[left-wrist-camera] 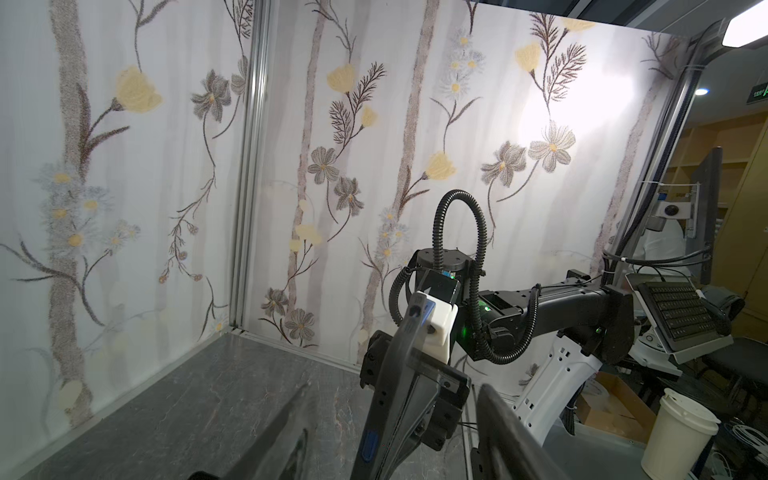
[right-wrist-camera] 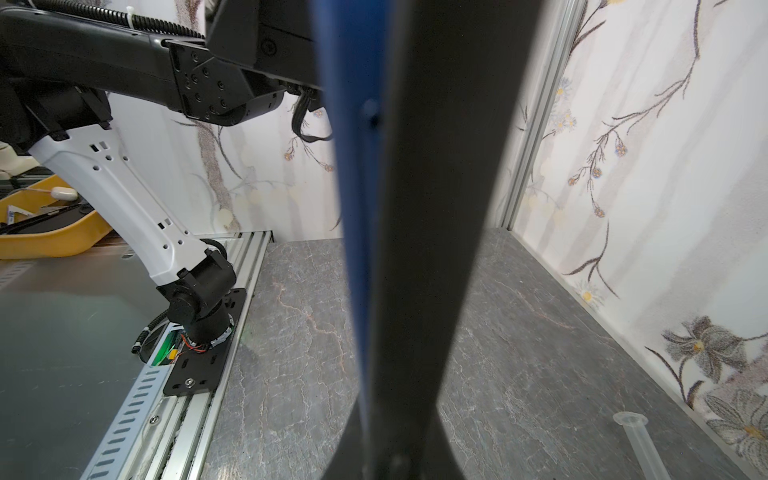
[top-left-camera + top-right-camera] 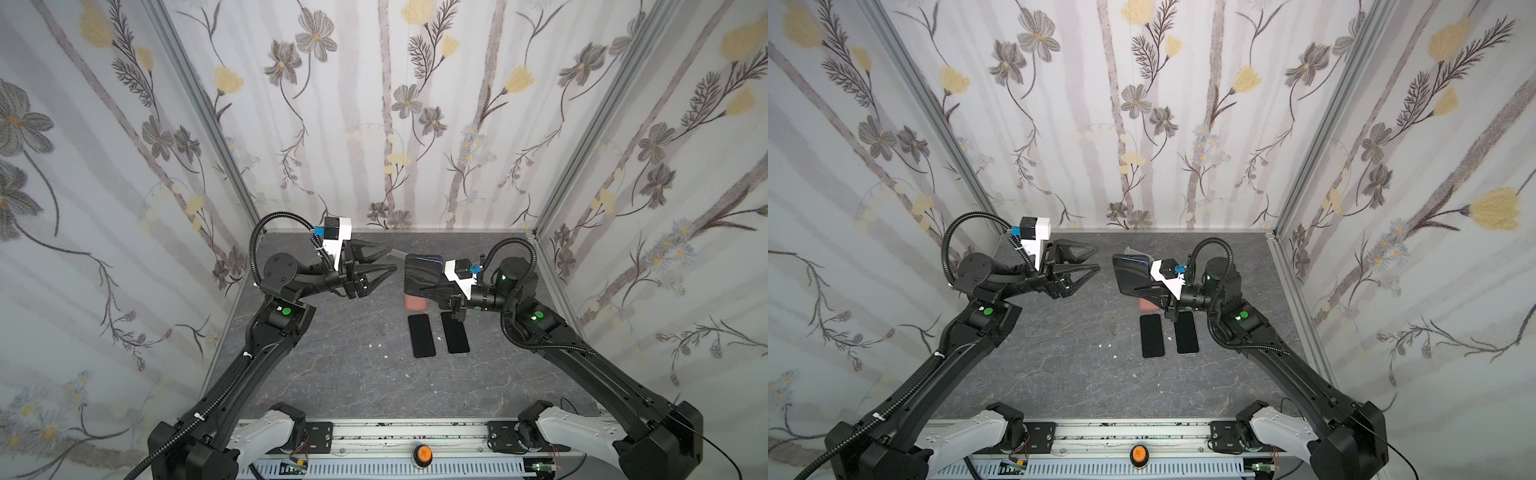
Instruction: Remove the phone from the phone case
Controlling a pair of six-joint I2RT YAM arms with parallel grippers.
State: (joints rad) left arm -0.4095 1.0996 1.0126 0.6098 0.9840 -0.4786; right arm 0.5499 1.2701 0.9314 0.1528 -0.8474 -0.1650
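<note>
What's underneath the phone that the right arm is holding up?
A pinkish flat thing lies on the table below the phone; only its near end shows. The rest is covered by the phone and right gripper.

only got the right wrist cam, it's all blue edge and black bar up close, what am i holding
observer: The right gripper is shut on a dark phone with a blue rim, held up off the table.
operator: where's the left one
observer: The left gripper is open and empty, beside the phone, not touching it.
operator: anything underneath
observer: Two black phones lie flat side by side, and a pink case lies below the held phone.
</note>
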